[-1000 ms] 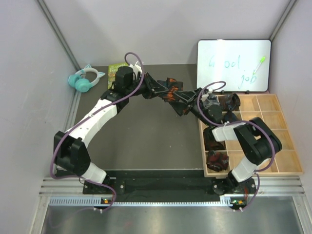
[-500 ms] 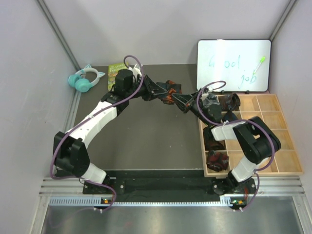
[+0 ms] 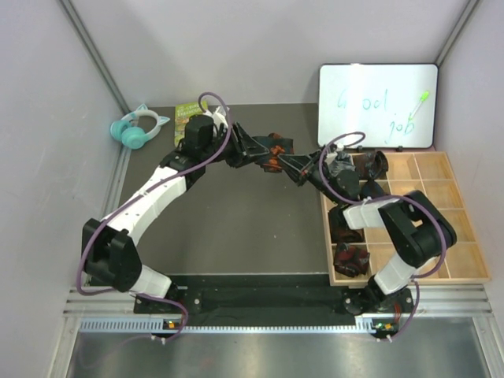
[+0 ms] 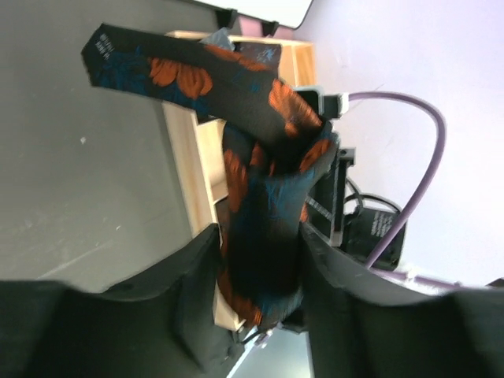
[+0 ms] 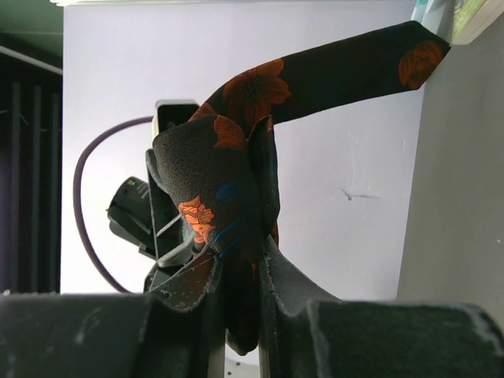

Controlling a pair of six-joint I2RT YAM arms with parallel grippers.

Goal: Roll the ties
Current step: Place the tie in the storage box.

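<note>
Partway, I'd say: a few rolls (image 3: 352,258) sit in tray (image 3: 465,260), but floral tie (image 5: 224,181) is mid-air over counter (image 3: 236,220) nr tray, loosely coiled w/ tail sticking out, R pincer (image 5: 241,276) clamped on it, L pincer (image 4: 258,252) around it, grip unclear.

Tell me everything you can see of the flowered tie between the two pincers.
The tie is black, woven-looking fabric with orange-red blotches and touches of blue. Most is bunched into a loose folded bundle; one flat pointed end sticks out free. It is held in the air, off the table. The right pincer is shut on the bundle; the bundle also fills the gap of the left pincer, whose grip I cannot judge.
</note>
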